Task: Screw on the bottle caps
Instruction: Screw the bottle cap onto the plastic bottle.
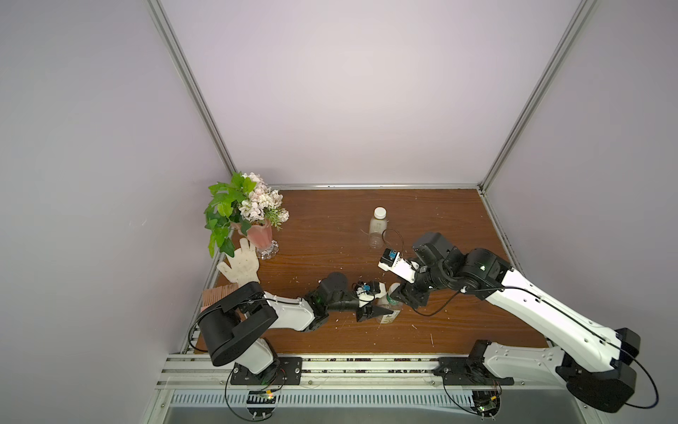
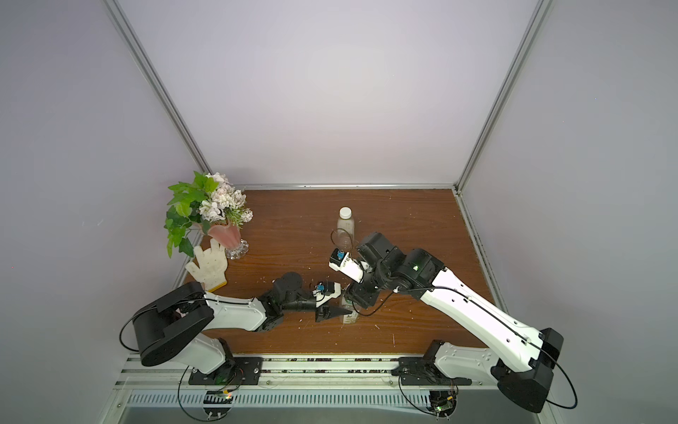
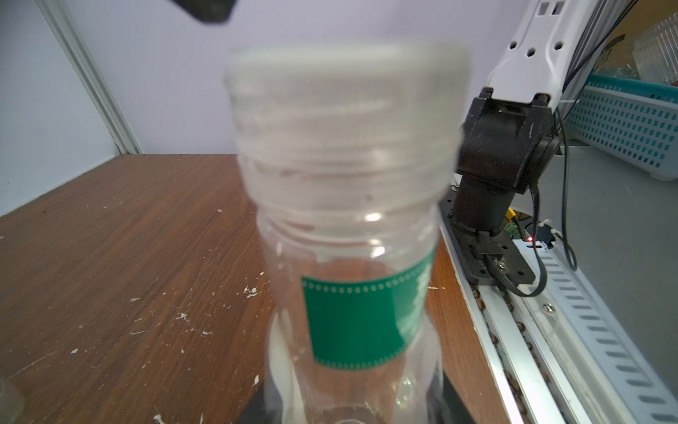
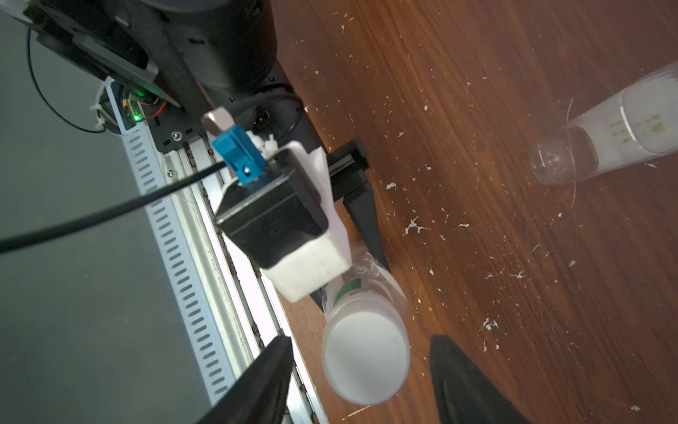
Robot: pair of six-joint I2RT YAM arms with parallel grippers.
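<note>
The labelled bottle (image 1: 389,318) stands upright close to the counter's (image 1: 330,227) edge nearest the arm bases, about midway along it. The left claw (image 1: 387,310) comes in from the side and is clamped on its body below the green label, steadying it. In the left wrist view the bottle (image 3: 352,312) fills the frame.

A white cap (image 4: 367,363) sits on this bottle's neck. Ridges of thread seem to show beneath its rim in the left wrist view, so I judge it is not wound fully down, though blur makes this uncertain.

The right claw (image 4: 359,337) hangs over the cap, pointing down at a slant to the bottle's upright long axis. Its two dark fingers (image 4: 264,370) stand apart, one on each side of the cap, with a sliver of gap visible on both sides: open, gripping nothing. The cap lies below and between them, so the coming move turns on that alignment. The fingers need to close squarely across the cap's width, then turn about the vertical axis. The right arm is the one placed for this, since the left is busy holding.

The plain bottle (image 1: 377,229) stands well apart, further toward the far edge, upright with its own white cap (image 1: 380,212) on top; how tightly that one sits I cannot tell
</note>
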